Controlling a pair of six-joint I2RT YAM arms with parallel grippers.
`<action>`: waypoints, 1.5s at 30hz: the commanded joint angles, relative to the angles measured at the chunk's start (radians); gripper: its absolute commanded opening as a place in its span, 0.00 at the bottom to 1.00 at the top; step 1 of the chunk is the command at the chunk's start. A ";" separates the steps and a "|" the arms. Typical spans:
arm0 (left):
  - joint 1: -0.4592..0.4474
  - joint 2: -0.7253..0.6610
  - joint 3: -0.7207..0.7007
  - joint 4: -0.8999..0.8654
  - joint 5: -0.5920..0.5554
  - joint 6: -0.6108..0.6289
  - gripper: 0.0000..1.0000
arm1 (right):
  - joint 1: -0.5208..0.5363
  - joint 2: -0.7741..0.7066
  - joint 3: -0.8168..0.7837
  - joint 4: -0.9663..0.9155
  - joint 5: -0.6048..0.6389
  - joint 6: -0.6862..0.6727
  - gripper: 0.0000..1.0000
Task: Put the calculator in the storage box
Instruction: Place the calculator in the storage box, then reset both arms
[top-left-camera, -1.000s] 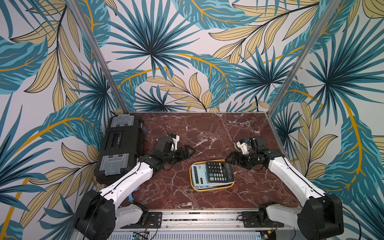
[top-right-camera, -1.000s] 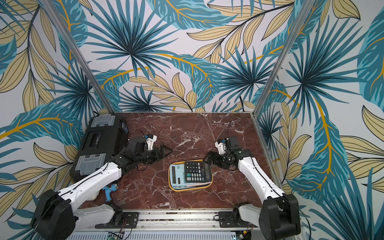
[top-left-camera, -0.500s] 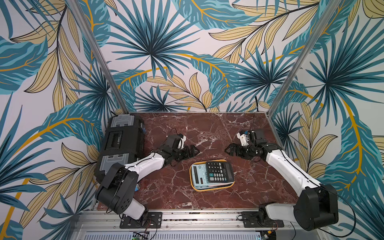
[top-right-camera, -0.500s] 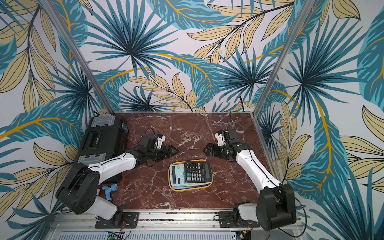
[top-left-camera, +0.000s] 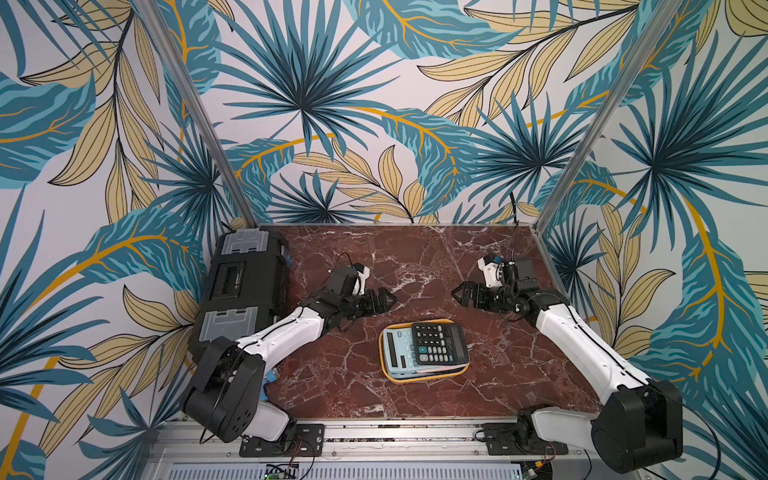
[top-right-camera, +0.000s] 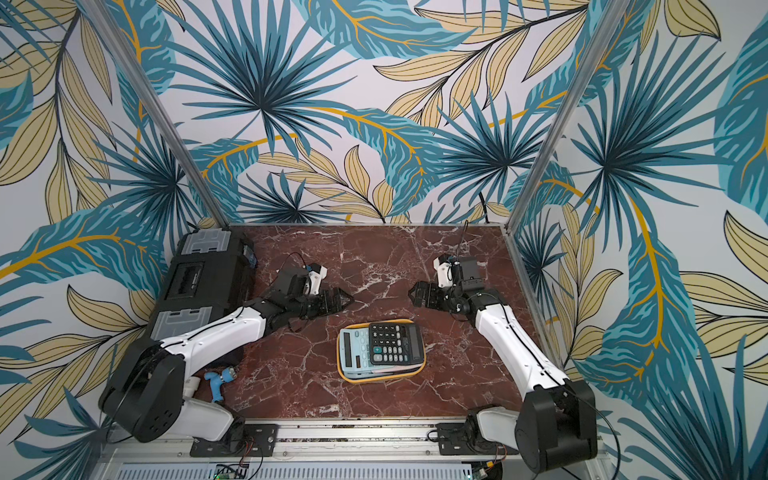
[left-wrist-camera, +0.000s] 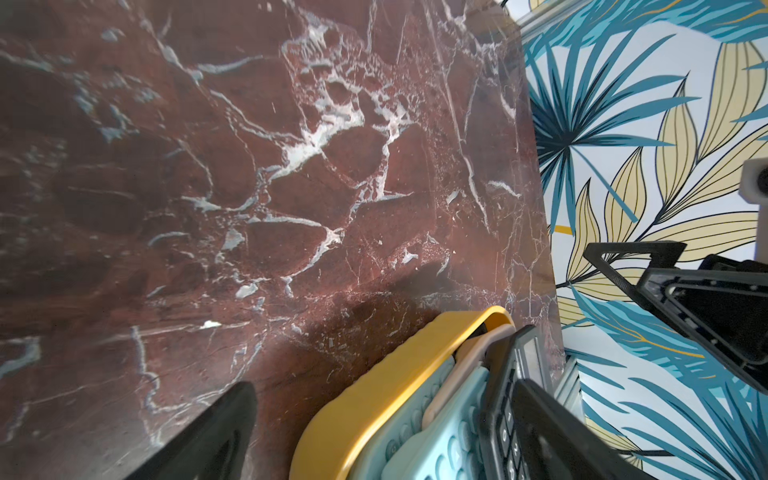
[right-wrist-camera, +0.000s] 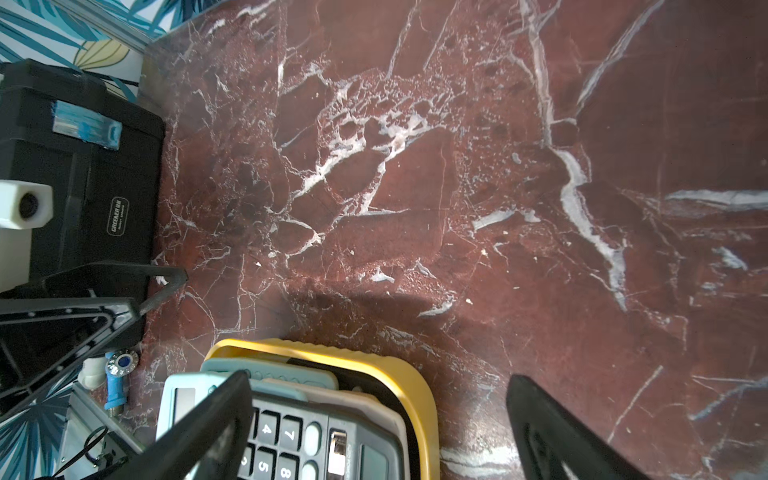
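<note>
The yellow storage box (top-left-camera: 424, 376) (top-right-camera: 381, 377) sits on the marble at front centre. Inside it a black calculator (top-left-camera: 440, 343) (top-right-camera: 395, 343) lies on top of a light blue calculator (top-left-camera: 394, 352) (top-right-camera: 352, 350). My left gripper (top-left-camera: 385, 299) (top-right-camera: 345, 299) hovers open behind the box's left corner, holding nothing. My right gripper (top-left-camera: 458, 293) (top-right-camera: 414, 292) hovers open behind its right corner, also holding nothing. In the left wrist view the box rim (left-wrist-camera: 399, 374) lies between the spread fingers (left-wrist-camera: 208, 436). The right wrist view shows the black calculator (right-wrist-camera: 291, 436) and box rim (right-wrist-camera: 419, 399).
A large black toolbox (top-left-camera: 245, 291) (right-wrist-camera: 83, 174) with grey lid compartments stands along the left edge. A small blue object (top-right-camera: 218, 380) lies by the left arm's base. Patterned walls close in the back and sides; a metal rail (top-left-camera: 374, 432) runs along the front.
The right gripper has drawn back from the box toward the rear. The left arm has folded at its elbow and its gripper has shifted slightly right. The calculators and box have stayed put.
</note>
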 joint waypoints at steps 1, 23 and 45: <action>0.003 -0.091 -0.003 -0.015 -0.067 0.020 1.00 | 0.004 -0.079 -0.032 0.025 0.042 -0.011 0.99; -0.025 -0.955 -0.248 -0.412 -0.201 0.124 1.00 | 0.004 -0.802 -0.217 -0.039 0.140 0.017 0.99; 0.007 -1.019 -0.527 -0.049 -0.594 0.513 1.00 | 0.004 -0.751 -0.556 0.340 0.572 -0.076 0.99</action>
